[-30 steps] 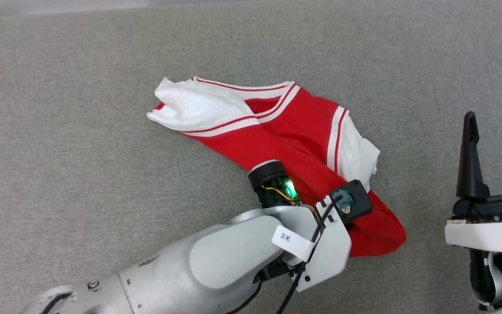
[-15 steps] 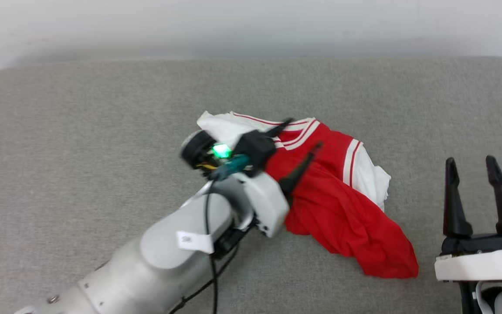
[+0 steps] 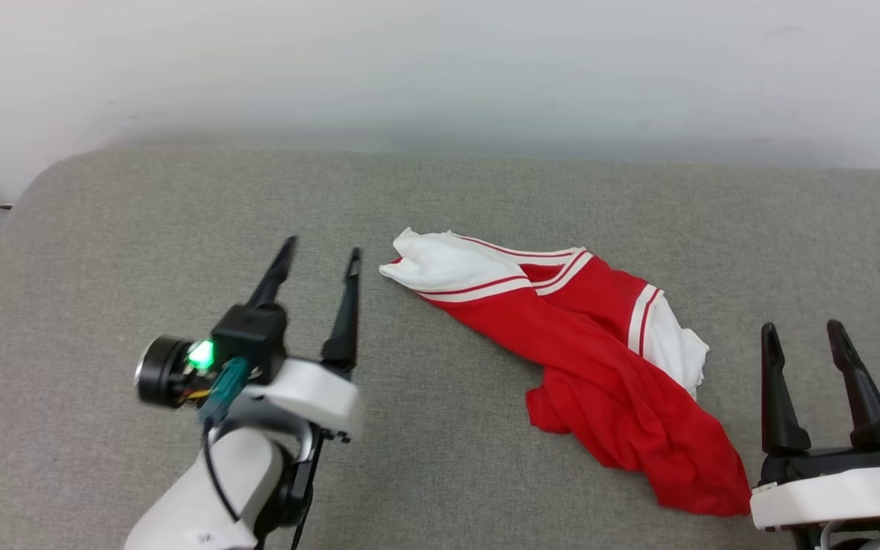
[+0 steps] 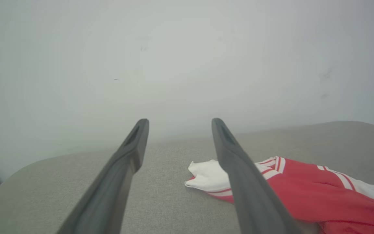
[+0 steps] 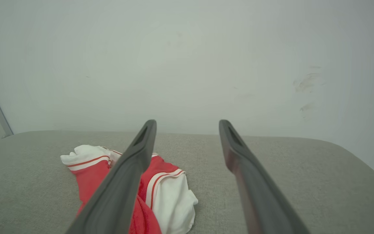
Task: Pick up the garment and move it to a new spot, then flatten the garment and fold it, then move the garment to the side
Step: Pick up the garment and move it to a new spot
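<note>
finding the shirt (image 3: 585, 359) lying crumpled on the grey cushion (image 3: 142, 252), between the two grippers and touching neither. stretching on a slant, with the white sleeve at the far end toward the robot's left and the red hem at the near end toward its right. holding the left gripper (image 3: 321, 246) spread and empty, fingers pointing away from the robot, near the white sleeve and to its left. holding the right gripper (image 3: 800, 327) spread and empty too, just beside the red hem corner. judging the right arm nearer the hem and the left nearer the sleeve, so probably needing both, one at each end, for pulling the cloth flat along that slant. showing no lettering or number, folds hiding the front.
</note>
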Controlling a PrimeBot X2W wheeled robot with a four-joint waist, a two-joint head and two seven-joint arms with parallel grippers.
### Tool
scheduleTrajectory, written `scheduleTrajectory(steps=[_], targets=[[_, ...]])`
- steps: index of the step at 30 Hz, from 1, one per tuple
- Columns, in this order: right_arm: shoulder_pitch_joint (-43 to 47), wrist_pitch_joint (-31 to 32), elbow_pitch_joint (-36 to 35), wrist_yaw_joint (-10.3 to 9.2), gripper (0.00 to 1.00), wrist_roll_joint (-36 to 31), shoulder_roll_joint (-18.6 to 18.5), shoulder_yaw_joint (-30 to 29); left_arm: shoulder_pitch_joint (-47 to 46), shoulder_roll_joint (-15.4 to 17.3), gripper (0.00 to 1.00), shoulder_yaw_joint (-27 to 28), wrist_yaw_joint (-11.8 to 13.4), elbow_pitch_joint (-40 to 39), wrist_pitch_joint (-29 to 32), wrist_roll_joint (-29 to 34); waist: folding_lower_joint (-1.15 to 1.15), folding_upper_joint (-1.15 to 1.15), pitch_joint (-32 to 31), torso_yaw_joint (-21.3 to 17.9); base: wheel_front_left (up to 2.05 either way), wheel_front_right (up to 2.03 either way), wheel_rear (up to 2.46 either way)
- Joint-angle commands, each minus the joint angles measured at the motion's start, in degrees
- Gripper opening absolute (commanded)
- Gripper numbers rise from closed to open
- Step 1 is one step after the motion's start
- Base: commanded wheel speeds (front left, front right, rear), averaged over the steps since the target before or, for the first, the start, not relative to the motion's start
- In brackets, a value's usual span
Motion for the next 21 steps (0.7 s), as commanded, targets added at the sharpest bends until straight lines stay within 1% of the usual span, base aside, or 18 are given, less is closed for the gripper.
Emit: scheduleTrajectory(steps=[1,3,6,12,13,18,19,21], targets=[[1.0,-0.1,0.4,-0.04,1.00,0.2,0.1,0.2,2.7,-0.6,1.00,2.6,0.7,-1.7,-0.3,1.5,0.00,0.00,-0.6,0.5,0.00,0.00,0.00],[1.2,-0.1,0.7,-0.04,1.00,0.6,0.1,0.3,6.7,-1.2,1.00,6.3,0.9,-3.6,-0.3,3.4,0.00,0.00,-1.1,0.7,0.00,0.00,0.00],[1.5,-0.1,1.2,-0.04,1.00,1.0,0.1,0.6,11.6,-2.6,1.00,11.5,0.4,-6.1,-0.2,6.8,0.00,0.00,-1.8,0.9,0.00,0.00,0.00],[2.4,-0.1,2.0,-0.04,1.00,1.6,0.1,1.1,20.6,-6.4,1.00,21.2,-1.9,-9.7,-0.2,13.6,0.00,0.00,-2.9,0.8,0.00,0.00,0.00],[2.7,-0.1,2.5,-0.04,1.00,2.2,0.1,1.4,24.1,-8.4,1.00,24.4,-3.7,-10.4,-0.2,16.5,0.00,0.00,-3.4,0.7,0.00,0.00,0.00],[3.5,-0.1,3.7,-0.04,1.00,3.4,0.1,1.6,27.8,-11.2,1.00,28.3,-6.9,-10.1,-0.2,20.2,0.00,0.00,-3.8,0.8,0.00,0.00,0.00],[3.8,-0.1,4.0,-0.04,1.00,3.5,0.1,1.7,29.3,-12.4,1.00,29.9,-8.6,-9.4,-0.2,22.2,0.00,0.00,-4.0,0.9,0.00,0.00,0.00],[3.9,-0.1,4.1,-0.04,1.00,3.4,0.1,1.7,29.6,-12.9,1.00,30.5,-9.1,-9.1,-0.2,22.5,0.00,0.00,-4.0,0.9,0.00,0.00,0.00]])
